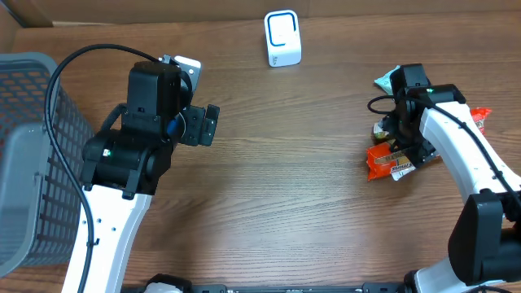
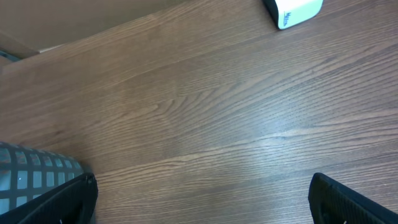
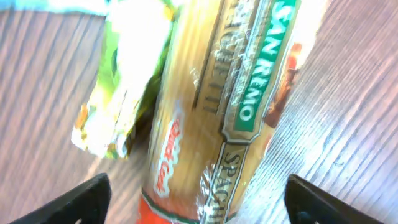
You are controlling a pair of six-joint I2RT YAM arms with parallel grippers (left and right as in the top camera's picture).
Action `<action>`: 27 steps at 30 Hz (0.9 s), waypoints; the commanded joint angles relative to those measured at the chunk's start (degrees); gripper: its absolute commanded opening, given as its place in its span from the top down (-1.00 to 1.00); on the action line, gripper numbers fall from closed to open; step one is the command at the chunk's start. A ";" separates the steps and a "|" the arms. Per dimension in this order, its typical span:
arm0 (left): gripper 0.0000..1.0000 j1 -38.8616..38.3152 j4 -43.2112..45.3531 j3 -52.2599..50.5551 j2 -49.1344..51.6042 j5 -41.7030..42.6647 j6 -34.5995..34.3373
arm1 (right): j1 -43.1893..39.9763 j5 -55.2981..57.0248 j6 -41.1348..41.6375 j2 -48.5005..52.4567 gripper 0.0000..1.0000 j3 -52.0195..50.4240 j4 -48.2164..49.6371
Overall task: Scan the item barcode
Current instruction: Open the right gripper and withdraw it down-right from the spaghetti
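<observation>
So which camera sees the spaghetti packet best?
The right wrist camera: the spaghetti packet fills the picture and its label reads clearly. Overhead shows it small and partly covered. The left wrist camera misses it.

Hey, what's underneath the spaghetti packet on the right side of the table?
A green packet tucks in at the spaghetti packet's side. How far it runs beneath is covered.
</observation>
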 commanded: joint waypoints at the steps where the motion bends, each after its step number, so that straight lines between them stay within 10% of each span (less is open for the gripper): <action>1: -0.99 -0.07 0.04 0.46 0.20 -0.57 0.90 | 0.00 -6.29 -10.62 -1.51 -0.84 2.03 -0.48; 14: -0.99 -0.07 0.04 0.46 0.17 -0.57 0.90 | 0.17 -23.08 -36.26 -16.35 -0.88 9.66 -5.88; 27: -0.99 -0.07 0.04 0.46 0.20 -0.57 0.90 | 0.15 -23.39 -36.85 -35.19 -1.00 13.33 -13.42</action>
